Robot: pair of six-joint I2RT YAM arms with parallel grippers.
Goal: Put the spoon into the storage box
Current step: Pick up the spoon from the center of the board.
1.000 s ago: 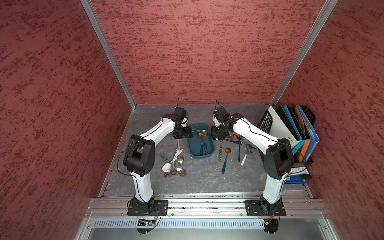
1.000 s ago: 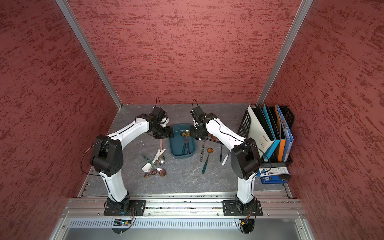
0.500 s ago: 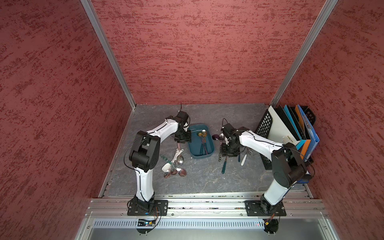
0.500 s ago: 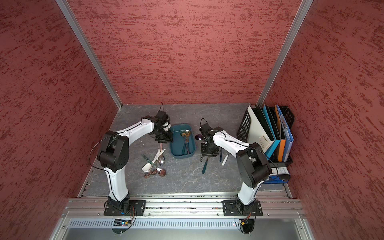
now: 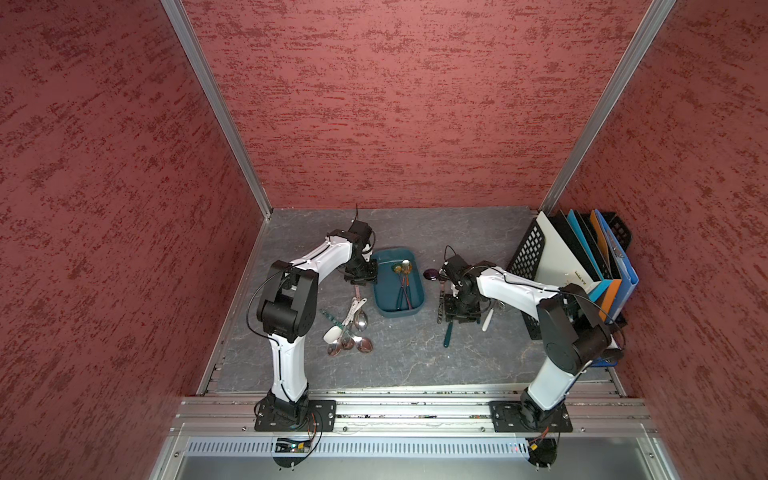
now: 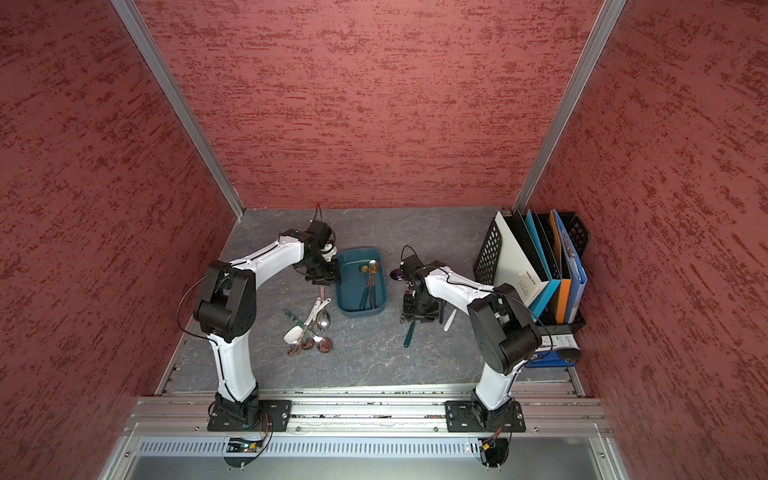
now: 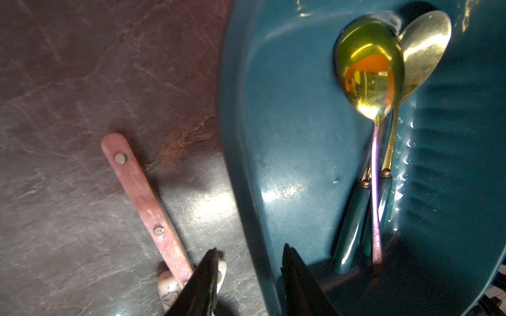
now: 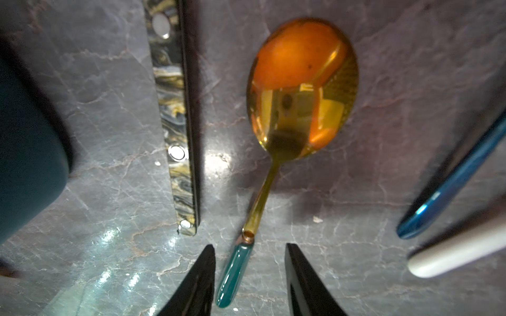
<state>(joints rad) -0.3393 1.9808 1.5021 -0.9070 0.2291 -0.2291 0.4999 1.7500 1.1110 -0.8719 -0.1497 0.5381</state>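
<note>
Between the jaws of the right gripper (image 8: pixel 248 246), flat on the table (image 8: pixel 383 191): the spoon (image 8: pixel 284 136), gold bowl up, teal handle running back into the gap. The jaws stand apart with a gap on both sides, so it's not pinched yet. Looks lined up for a handle grab. A marbled handle (image 8: pixel 178 123) lies just outside one jaw, close enough to snag. The storage box (image 8: pixel 24 153) sits beyond that. A blue handle (image 8: pixel 451 186) and a white handle (image 8: pixel 460 251) lie off the other jaw. The left gripper (image 7: pixel 249 247) straddles the box wall, jaws fairly narrow. Can't tell if it's pinching, but it's probably steadying the box. Gold spoons (image 7: pixel 369 71) lie inside.
</note>
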